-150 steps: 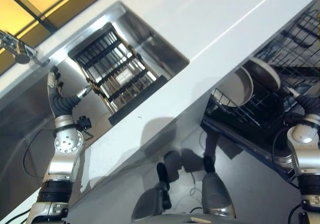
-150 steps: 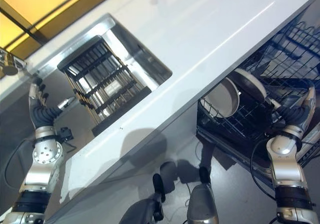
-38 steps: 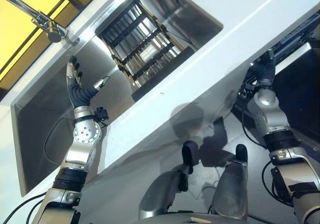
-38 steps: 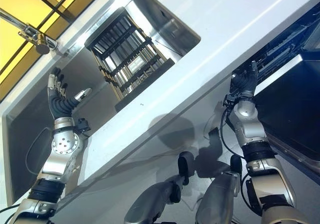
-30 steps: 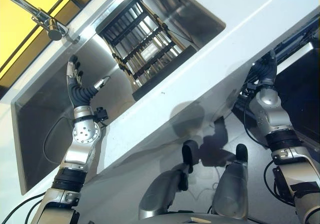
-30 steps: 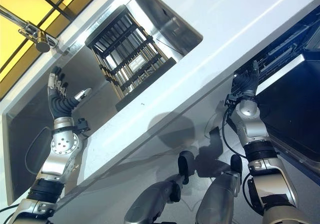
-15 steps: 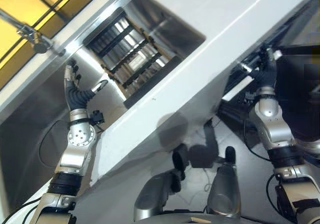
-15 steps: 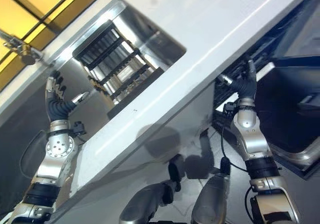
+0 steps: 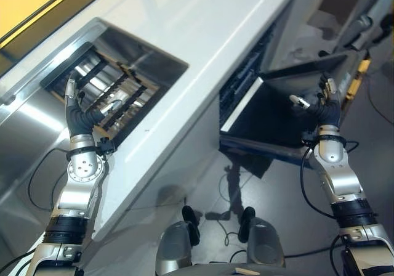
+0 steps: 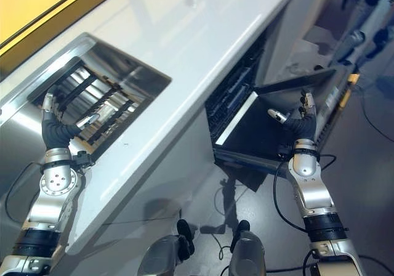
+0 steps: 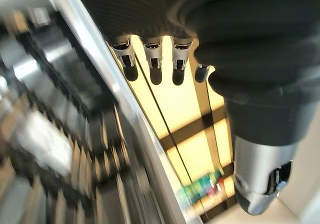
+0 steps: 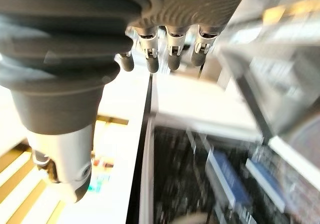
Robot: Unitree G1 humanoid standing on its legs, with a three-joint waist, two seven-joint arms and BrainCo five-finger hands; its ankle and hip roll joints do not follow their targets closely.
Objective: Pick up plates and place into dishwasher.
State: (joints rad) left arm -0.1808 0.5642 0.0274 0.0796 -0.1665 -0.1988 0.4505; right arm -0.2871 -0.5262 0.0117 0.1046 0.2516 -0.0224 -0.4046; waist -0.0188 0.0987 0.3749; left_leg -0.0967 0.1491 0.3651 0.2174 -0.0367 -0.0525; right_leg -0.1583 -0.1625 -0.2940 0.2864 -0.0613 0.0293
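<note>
The left hand (image 9: 79, 113) is raised over the steel sink (image 9: 157, 59), fingers (image 11: 152, 64) straight and spread, thumb held apart, nothing in its grasp. Below it in the sink sits a dark dish rack (image 9: 108, 94) with rows of upright ribs; whether any plate stands among those ribs cannot be told. The white table (image 9: 203, 23) runs diagonally across the scene, its long edge passing between the two arms.

On the far side, the right hand (image 9: 321, 106) is lifted too, fingers (image 12: 172, 49) extended and loose, thumb out to the side, holding nothing. It hovers just beside the dishwasher door (image 9: 277, 113), which hangs open as a dark flat panel tilted down toward the grey floor (image 9: 289, 220). Behind the door, under the table, the dishwasher (image 10: 237, 88) opening shows dark wire baskets; plates inside cannot be made out. In the right wrist view, blue bars lie within the dark cavity past the fingertips, too blurred to identify.
</note>
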